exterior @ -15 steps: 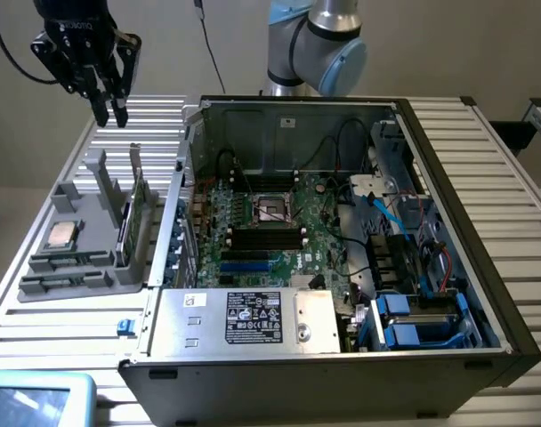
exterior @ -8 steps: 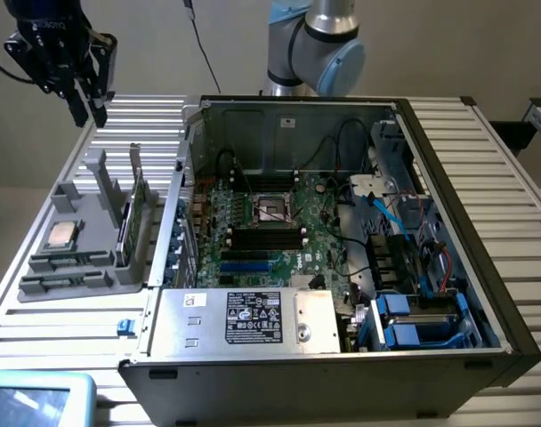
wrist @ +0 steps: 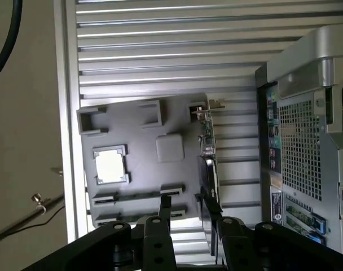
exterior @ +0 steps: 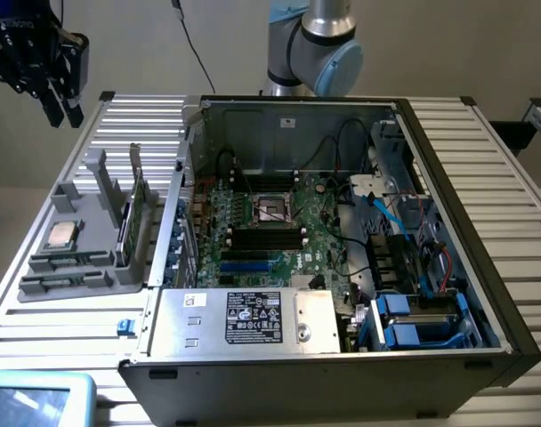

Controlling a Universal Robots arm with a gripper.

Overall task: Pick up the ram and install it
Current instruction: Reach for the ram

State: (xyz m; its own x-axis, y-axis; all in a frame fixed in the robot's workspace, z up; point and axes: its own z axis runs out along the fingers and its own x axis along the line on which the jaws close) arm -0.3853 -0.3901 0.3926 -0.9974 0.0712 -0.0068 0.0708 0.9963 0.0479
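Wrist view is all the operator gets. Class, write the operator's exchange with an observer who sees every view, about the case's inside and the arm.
Operator: I see the case's outside only. Is it open?
Observer: Yes, the case is open on top, the motherboard bared.
Operator: Where are its long black slots?
Observer: The black slots lie on both sides of the processor socket.
Operator: How high am I?
Observer: The gripper hangs well above the table, fingers open, over the tray holding the ram.
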